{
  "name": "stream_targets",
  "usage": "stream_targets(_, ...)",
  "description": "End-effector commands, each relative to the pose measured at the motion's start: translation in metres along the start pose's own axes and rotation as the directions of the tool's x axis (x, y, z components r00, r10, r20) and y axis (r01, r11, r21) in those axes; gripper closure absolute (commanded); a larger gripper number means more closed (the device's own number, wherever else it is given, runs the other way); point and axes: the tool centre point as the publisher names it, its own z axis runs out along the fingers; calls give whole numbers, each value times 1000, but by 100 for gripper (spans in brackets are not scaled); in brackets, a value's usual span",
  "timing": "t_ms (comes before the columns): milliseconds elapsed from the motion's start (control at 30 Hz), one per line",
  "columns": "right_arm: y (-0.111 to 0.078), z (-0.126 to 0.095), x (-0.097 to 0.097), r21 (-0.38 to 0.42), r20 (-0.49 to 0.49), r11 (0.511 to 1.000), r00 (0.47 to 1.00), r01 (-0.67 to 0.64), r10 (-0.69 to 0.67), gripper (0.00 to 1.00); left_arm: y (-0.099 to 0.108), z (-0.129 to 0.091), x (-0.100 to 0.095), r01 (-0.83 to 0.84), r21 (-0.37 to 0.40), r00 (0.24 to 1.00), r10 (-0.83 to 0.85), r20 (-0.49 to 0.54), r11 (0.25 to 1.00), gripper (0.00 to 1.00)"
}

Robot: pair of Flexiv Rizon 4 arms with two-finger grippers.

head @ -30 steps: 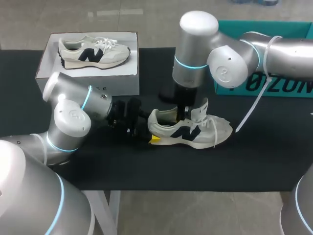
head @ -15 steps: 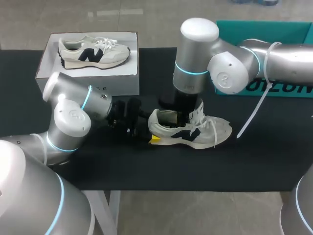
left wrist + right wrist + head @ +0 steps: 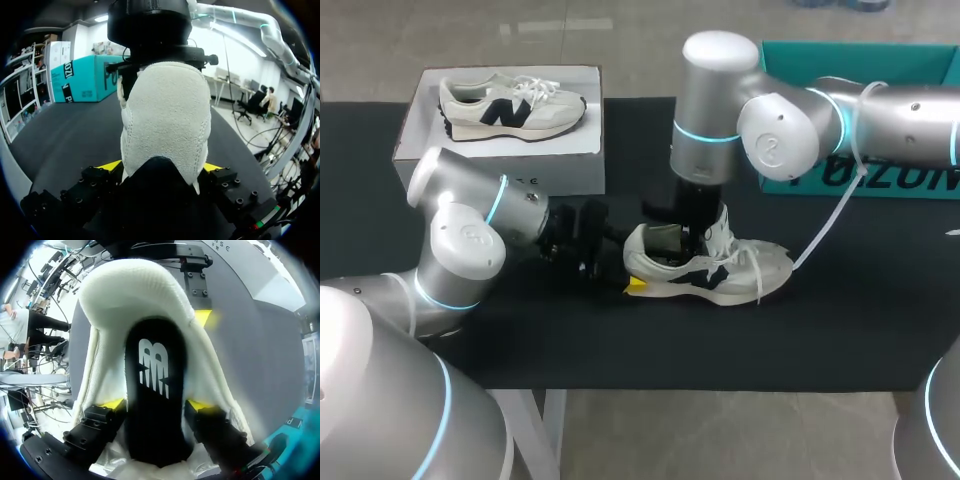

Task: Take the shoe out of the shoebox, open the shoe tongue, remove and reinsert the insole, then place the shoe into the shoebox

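A cream sneaker (image 3: 720,268) with a dark logo lies on its sole on the black table (image 3: 520,330), toe to the right. My left gripper (image 3: 625,268) is at its heel; in the left wrist view the cream heel (image 3: 165,115) fills the gap and both yellow fingertips (image 3: 111,165) press its sides. My right gripper (image 3: 695,240) reaches down into the shoe's opening. In the right wrist view the black insole (image 3: 156,385) with a white logo lies in the shoe, and the right gripper (image 3: 155,405) stands open with a finger on either side of it. The white shoebox (image 3: 420,130) holds a second sneaker (image 3: 510,105).
A teal box (image 3: 840,60) stands at the back right, behind my right arm. The shoebox sits at the back left of the table. Bare black tabletop runs along the front edge and to the right of the shoe.
My right gripper has gone from shut to open and sunk lower into the shoe, shifting slightly left. The left arm and the shoe have stayed put.
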Motion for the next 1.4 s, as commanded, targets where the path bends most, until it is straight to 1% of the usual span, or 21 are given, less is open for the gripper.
stream_targets(33, 12, 48, 3, 33, -12, 999, 1000, -1, 1, 75, 0, 0, 0, 0, 0, 1000, 0, 1, 1000, 100)
stream_targets(67, 12, 49, 3, 38, -16, 999, 1000, -1, 2, 75, 0, 0, 0, 0, 0, 1000, 0, 1, 1000, 100)
stream_targets(100, 13, 50, 4, 43, -19, 999, 1000, -1, 2, 85, 0, 0, 0, 0, 0, 1000, 0, 1, 1000, 100)
stream_targets(133, 14, 52, 4, 51, -24, 999, 1000, 5, -4, 92, 0, 0, 0, 0, 0, 1000, 0, 1, 1000, 100)
stream_targets(233, 14, 54, 4, 56, -27, 998, 1000, 7, -6, 100, 0, 0, 0, 0, 0, 1000, 0, 1, 1000, 100)
stream_targets(333, 10, 51, 6, 54, -17, 998, 1000, -10, 11, 100, 0, 0, 0, 0, 0, 1000, 0, 1, 1000, 100)
stream_targets(433, 4, 39, 6, 47, 25, 998, 998, -51, 50, 100, 0, 0, 0, 0, 0, 1000, 0, 1, 1000, 100)
stream_targets(533, -4, 19, 7, 22, 89, 995, 991, -101, 99, 100, 0, 0, 0, 0, 0, 1000, 0, 1, 1000, 100)
stream_targets(600, -9, -1, 9, -12, 145, 990, 980, -139, 139, 100, 0, 0, 0, 0, 0, 1000, 0, 1, 1000, 100)
stream_targets(633, -10, -6, 10, -17, 158, 989, 976, -146, 147, 100, 0, 0, 0, 0, 0, 1000, 0, 1, 1000, 100)
stream_targets(667, -13, -16, 10, -30, 190, 987, 969, -158, 160, 100, 0, 0, 0, 0, 0, 1000, 0, 1, 1000, 100)
stream_targets(800, -18, -42, 12, -67, 259, 982, 948, -176, 187, 100, 0, 0, 0, 0, 0, 1000, 0, 1, 1000, 100)
stream_targets(900, -19, -59, 14, -75, 305, 983, 934, -170, 185, 100, 0, 0, 0, 0, 0, 1000, 0, 1, 1000, 100)
stream_targets(1100, -19, -80, 10, -95, 348, 986, 924, -136, 161, 100, 0, 0, 0, 0, 0, 1000, 0, 1, 1000, 100)
stream_targets(1167, -20, -86, 8, -123, 367, 983, 914, -138, 174, 100, 0, 0, 0, 0, 0, 1000, 0, 1, 1000, 100)
stream_targets(1233, -23, -92, 6, -174, 376, 975, 906, -138, 195, 100, 0, 0, 0, 0, 0, 1000, 0, 1, 1000, 100)
stream_targets(1333, -25, -99, 1, -184, 393, 972, 896, -143, 206, 100, 0, 0, 0, 0, 0, 1000, 0, 1, 1000, 100)
stream_targets(1400, -26, -102, -2, -218, 401, 965, 888, -146, 225, 100, 0, 0, 0, 0, 0, 1000, 0, 1, 1000, 100)
